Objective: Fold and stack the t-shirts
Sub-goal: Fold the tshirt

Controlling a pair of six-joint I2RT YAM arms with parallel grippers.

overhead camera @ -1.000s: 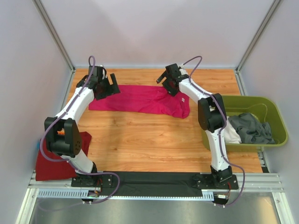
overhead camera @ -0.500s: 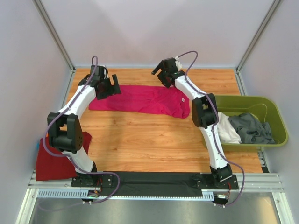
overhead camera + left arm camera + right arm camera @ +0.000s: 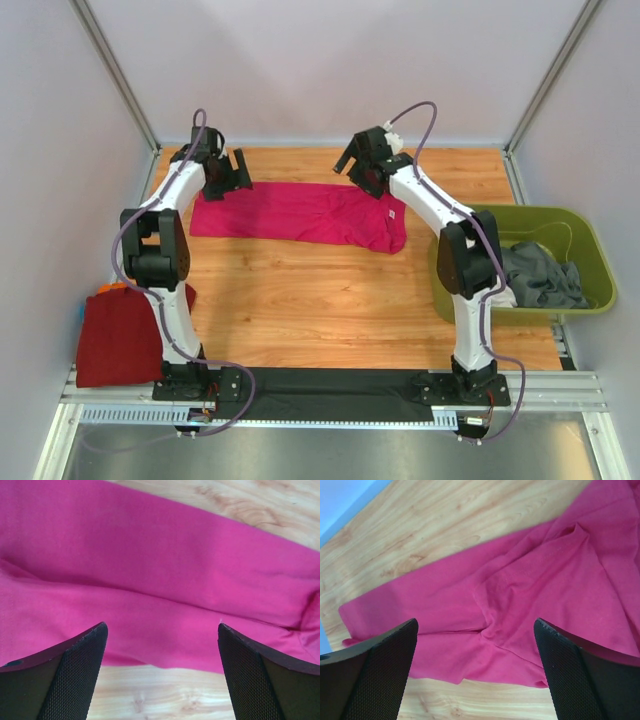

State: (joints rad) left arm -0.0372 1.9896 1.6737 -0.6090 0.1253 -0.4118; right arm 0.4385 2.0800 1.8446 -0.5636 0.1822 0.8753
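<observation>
– Magenta shirt [image 3: 300, 212], where does it lie?
– It lies flat on the far half of the wooden table [image 3: 320, 300]. It is spread as a long band from left to right, with some creases toward its right end. Nothing lifts it.
– And the left gripper [image 3: 225, 172]?
– It hangs over the left end of that shirt. In its wrist view both black fingers [image 3: 75, 675] stand wide apart. Between them I see only pink cloth and a strip of wood (no cloth is pinched).
– What about the right gripper [image 3: 360, 165]?
– It hovers by the far edge of the shirt, toward the right part. Its jaws are also spread wide and they hold nothing. Its wrist camera shows rumpled folds of the cloth below and bare wood beyond.
– Are there other shirts?
– Yes. A darker red shirt [image 3: 120, 340] lies at the near left, beside the base of the left arm and partly past the left edge of the wood. At the right stands an olive-green bin [image 3: 590, 260] with a crumpled grey shirt [image 3: 540, 275] inside. Some white cloth [image 3: 505, 292] shows beside the grey one, half hidden behind the right arm; I cannot tell if it is a shirt.
</observation>
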